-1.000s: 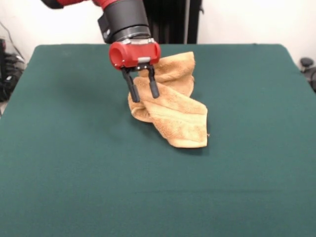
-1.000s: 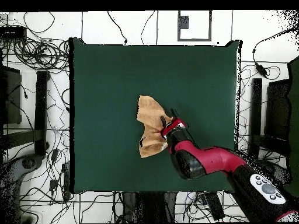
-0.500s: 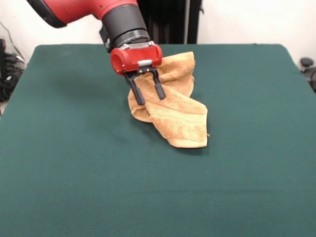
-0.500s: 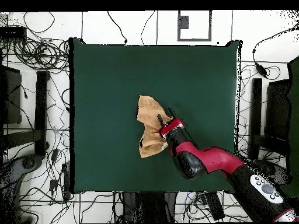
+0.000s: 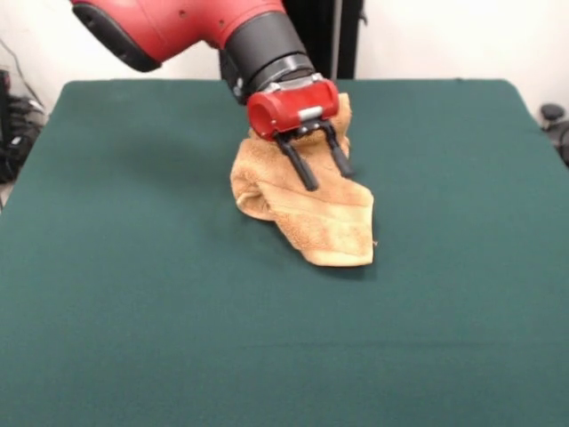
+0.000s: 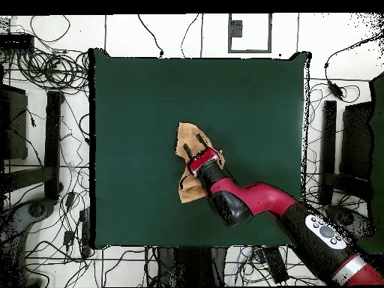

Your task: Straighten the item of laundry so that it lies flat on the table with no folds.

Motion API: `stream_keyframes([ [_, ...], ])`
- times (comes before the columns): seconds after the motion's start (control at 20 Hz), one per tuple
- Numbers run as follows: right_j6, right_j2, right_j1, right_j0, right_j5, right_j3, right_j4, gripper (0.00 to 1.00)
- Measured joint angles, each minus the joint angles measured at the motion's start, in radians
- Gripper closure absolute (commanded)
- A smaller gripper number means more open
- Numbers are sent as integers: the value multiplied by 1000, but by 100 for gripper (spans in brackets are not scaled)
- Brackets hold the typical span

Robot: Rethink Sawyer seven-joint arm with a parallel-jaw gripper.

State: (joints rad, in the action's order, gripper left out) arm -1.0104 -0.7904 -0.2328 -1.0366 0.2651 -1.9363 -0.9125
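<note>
Shifted gripper (image 5: 325, 174) hangs open over towel (image 5: 311, 213).

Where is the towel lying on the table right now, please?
In the front view the towel lies crumpled near the green table's middle, directly beneath the open gripper.

I have the arm (image 5: 187, 27) reaching in at a slant, hand (image 5: 326, 176) tilted, its two fingers (image 5: 300, 166) spread apart.

Tangled black cables (image 6: 45, 71) lie on the white floor (image 6: 127, 34) around dark stands (image 6: 54, 142).
</note>
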Motion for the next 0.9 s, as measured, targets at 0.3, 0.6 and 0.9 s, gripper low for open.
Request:
stream_keyframes([
  [0.3,0,-17,13,15,-117,17,56,0],
  [0.6,0,-18,-11,12,-402,5,208,0],
  [0.9,0,-19,-183,-9,-570,-93,333,0],
])
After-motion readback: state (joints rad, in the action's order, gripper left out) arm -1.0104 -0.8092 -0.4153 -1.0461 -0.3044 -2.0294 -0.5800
